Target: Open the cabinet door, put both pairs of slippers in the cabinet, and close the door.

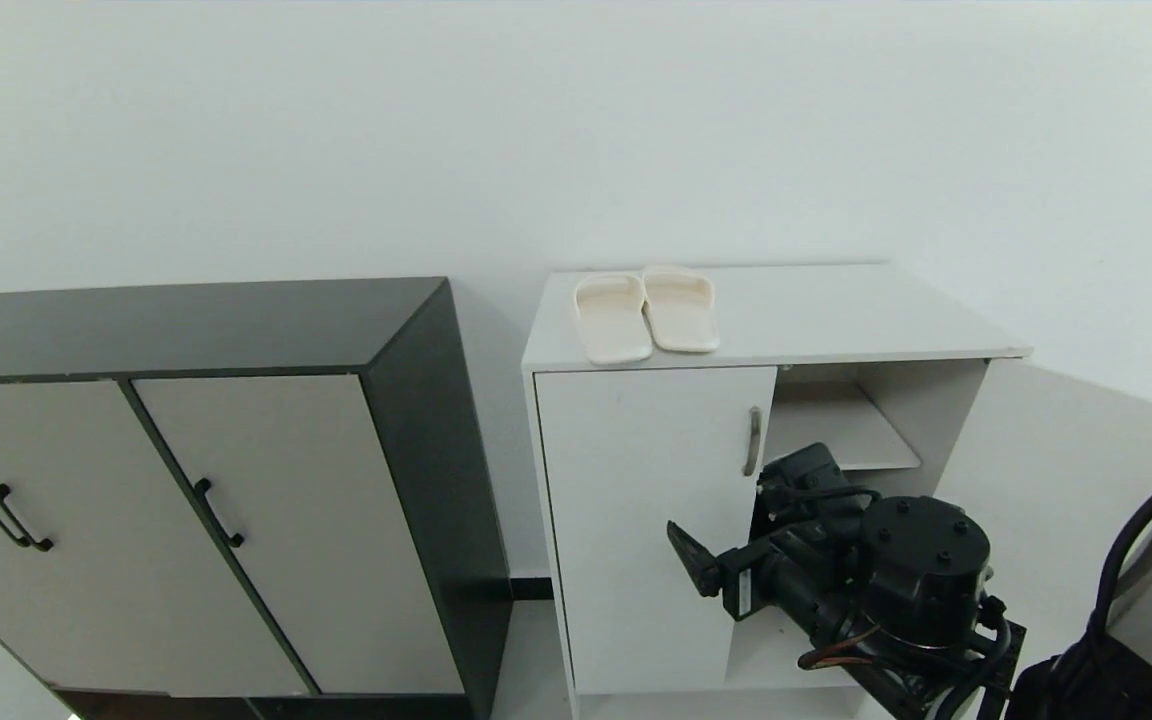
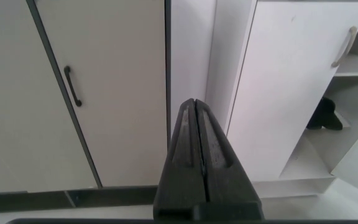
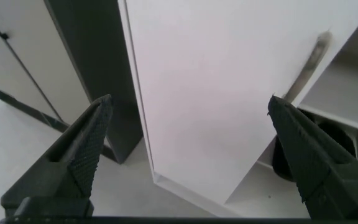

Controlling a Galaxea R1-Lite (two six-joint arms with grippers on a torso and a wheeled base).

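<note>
Left pincer [image 2: 194, 104] pressed together, right pincer [image 3: 189, 106] spread (apparently level)

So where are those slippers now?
Head view: the slippers lie side by side on the white cabinet top, near its left end, above its door.

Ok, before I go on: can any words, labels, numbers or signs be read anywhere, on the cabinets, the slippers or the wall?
None: no text, label, number or sign shows on the white cabinet, the slippers on top of it, the black cabinet or the wall.
</note>
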